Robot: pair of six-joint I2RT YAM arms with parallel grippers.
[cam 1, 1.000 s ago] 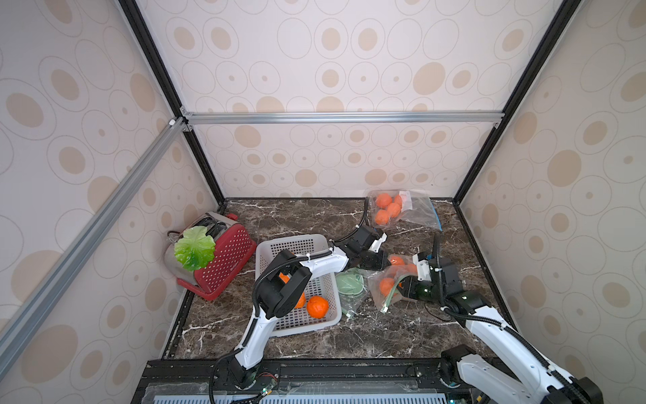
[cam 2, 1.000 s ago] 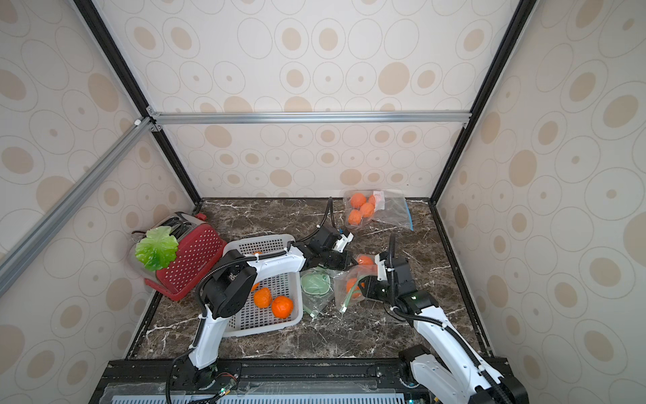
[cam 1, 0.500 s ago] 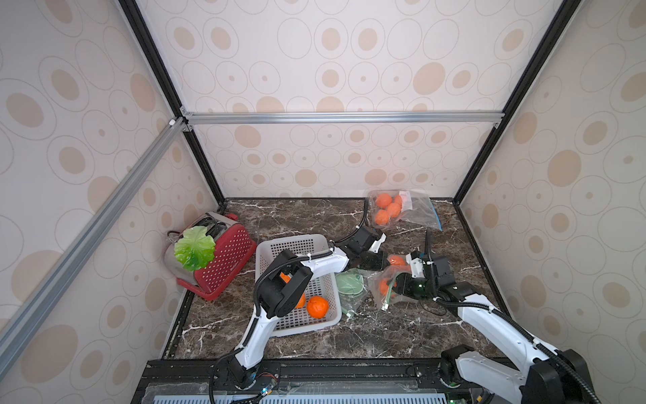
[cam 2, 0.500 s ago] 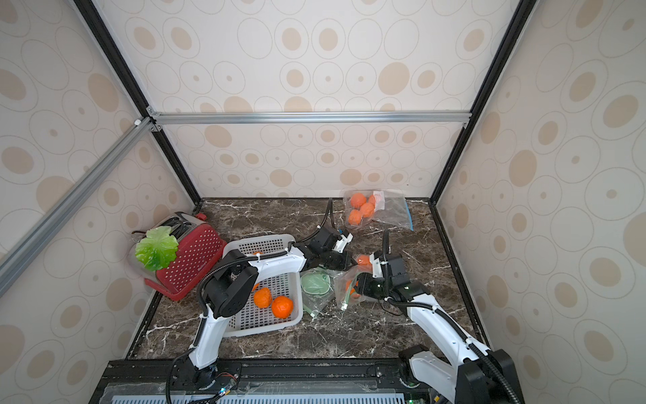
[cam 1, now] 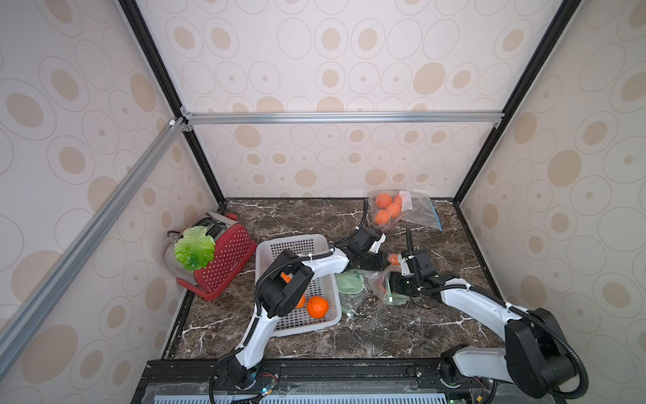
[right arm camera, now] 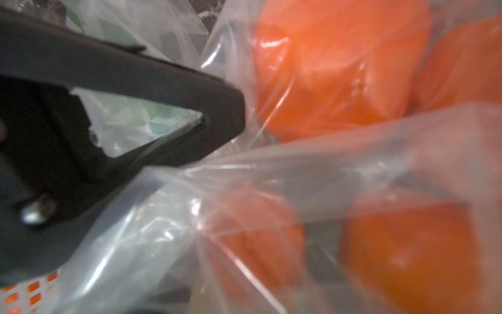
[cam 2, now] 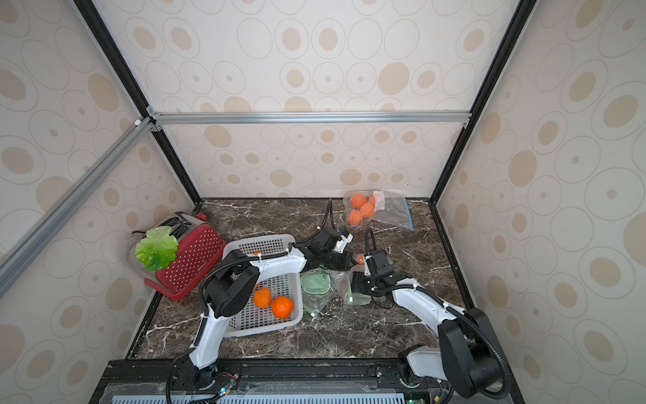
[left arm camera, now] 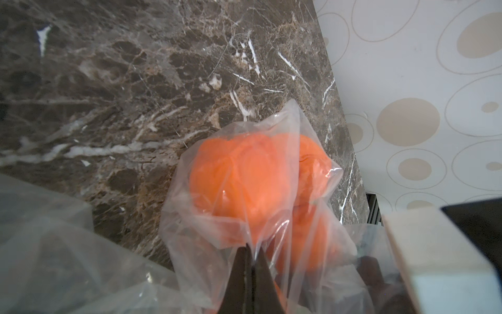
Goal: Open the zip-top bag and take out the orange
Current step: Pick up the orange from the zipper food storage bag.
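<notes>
A clear zip-top bag (cam 1: 379, 280) (cam 2: 344, 280) with oranges (cam 1: 393, 259) inside lies right of the basket. My left gripper (cam 1: 382, 267) (cam 2: 347, 267) is shut, pinching a fold of the bag's film, as the left wrist view shows (left arm camera: 251, 248) just below an orange (left arm camera: 244, 174). My right gripper (cam 1: 393, 292) (cam 2: 356, 290) is pressed against the bag's near side. In the right wrist view the bag's film (right arm camera: 326, 152) lies over the lens, with oranges (right arm camera: 339, 68) behind it and the left gripper's black fingers (right arm camera: 163, 89) pinching the film. My right jaws are hidden.
A white basket (cam 1: 265, 252) holding loose oranges (cam 1: 317, 307) stands left of the bag. A pale green lid in plastic (cam 1: 349, 285) lies between them. Another bag of oranges (cam 1: 412, 210) rests at the back wall. A red toaster with a green leaf (cam 1: 223, 259) sits far left.
My right arm has pushed leftward into the bag. The left arm and its pinch on the film have stayed put.
</notes>
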